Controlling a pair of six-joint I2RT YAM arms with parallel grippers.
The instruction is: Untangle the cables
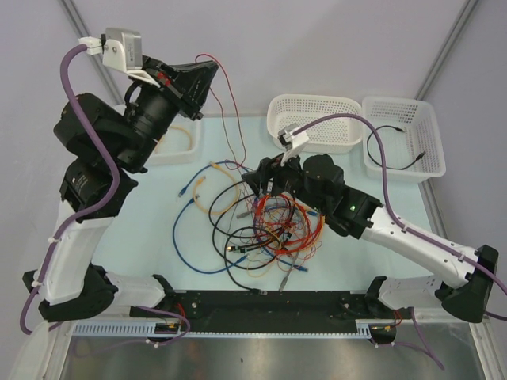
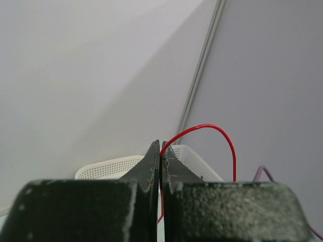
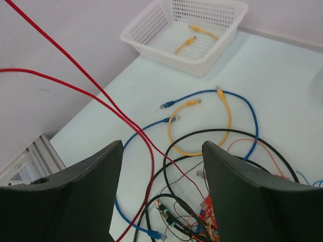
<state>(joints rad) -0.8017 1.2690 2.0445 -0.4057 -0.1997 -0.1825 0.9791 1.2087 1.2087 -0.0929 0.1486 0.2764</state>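
Near the arms, most of the cables (image 1: 269, 229) lay in one messy heap on the tabletop (image 1: 158, 237), so I think most of the job was left. The right hand (image 3: 162, 146) hung over the heap, wide and holding nothing. One red cable (image 1: 230, 119) ran from the heap up and away to the left hand (image 2: 160, 146), which pinched it tight. Far back, a yellow cable (image 3: 185, 44) and a black cable (image 1: 388, 127) lay in white baskets (image 1: 396, 101). Those looked done.
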